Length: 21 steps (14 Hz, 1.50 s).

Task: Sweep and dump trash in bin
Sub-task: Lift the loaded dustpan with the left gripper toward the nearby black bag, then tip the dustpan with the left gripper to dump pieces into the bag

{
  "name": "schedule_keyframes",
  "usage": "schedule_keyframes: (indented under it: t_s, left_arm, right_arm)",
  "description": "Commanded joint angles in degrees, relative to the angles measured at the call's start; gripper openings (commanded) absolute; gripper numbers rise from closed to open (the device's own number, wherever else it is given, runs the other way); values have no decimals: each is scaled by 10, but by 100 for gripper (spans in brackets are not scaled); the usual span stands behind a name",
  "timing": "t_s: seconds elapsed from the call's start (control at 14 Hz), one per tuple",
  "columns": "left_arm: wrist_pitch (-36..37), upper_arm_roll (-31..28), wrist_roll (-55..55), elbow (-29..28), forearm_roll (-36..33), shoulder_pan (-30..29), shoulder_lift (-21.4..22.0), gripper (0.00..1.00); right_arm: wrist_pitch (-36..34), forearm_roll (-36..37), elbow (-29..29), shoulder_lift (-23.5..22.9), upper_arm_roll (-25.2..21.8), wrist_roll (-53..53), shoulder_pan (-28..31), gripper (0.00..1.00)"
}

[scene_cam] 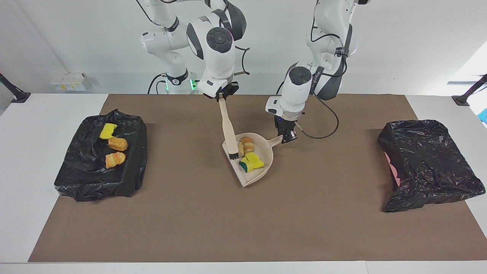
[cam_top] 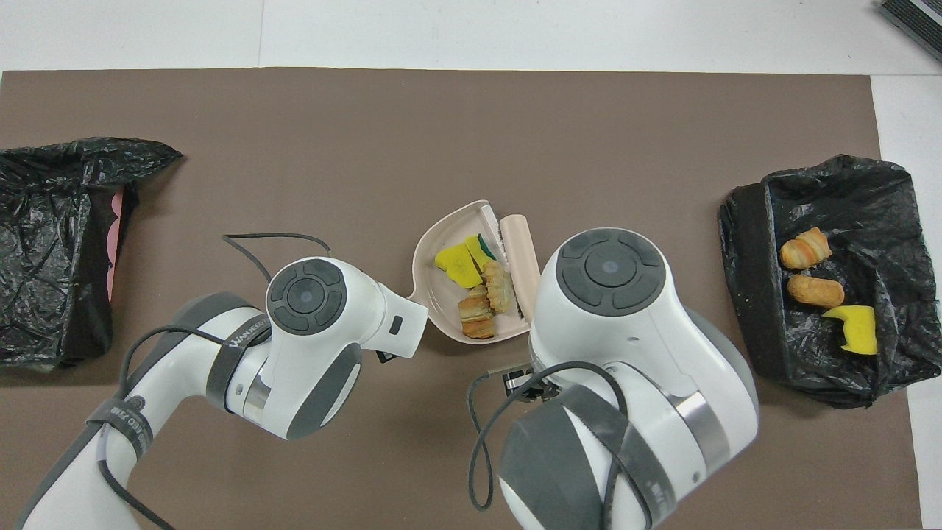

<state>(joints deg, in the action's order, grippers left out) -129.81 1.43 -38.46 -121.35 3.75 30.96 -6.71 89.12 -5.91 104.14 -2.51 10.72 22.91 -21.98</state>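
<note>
The trash (scene_cam: 249, 153), yellow sponge pieces and tan bread chunks, sits in your beige plastic dustpan (scene_cam: 262, 167); your left tool (scene_cam: 288, 137) grips its handle, your right tool (scene_cam: 222, 97) clasps the beige brush (scene_cam: 229, 133).

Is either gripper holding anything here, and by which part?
Both are. The right gripper is shut on the brush at the top end of its handle; the left gripper is shut on the dustpan at its handle's tip.
</note>
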Motion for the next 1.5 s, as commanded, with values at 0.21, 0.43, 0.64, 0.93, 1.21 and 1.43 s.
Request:
schedule_keyframes:
  t_s: [0.21, 0.43, 0.64, 0.93, 1.21, 1.43]
  left_arm:
    - [42, 3, -73, 58, 17, -52, -1, 0]
    - [111, 2, -127, 110, 30, -93, -4, 0]
    - [177, 2, -194, 156, 38, -144, 2, 0]
    - [271, 1, -281, 227, 40, -208, 1, 0]
    - [332, -4, -338, 276, 34, -264, -1, 0]
    - [346, -6, -431, 282, 33, -322, -2, 0]
  right_arm:
    - [-16, -16, 41, 29, 3, 102, -24, 0]
    - [27, -25, 97, 64, 4, 141, -41, 0]
    - [76, -66, 133, 86, 4, 148, -62, 0]
    - [131, -93, 162, 88, 5, 207, -131, 0]
    - [182, -96, 207, 87, 5, 246, -189, 0]
    - [220, -119, 250, 88, 5, 242, -210, 0]
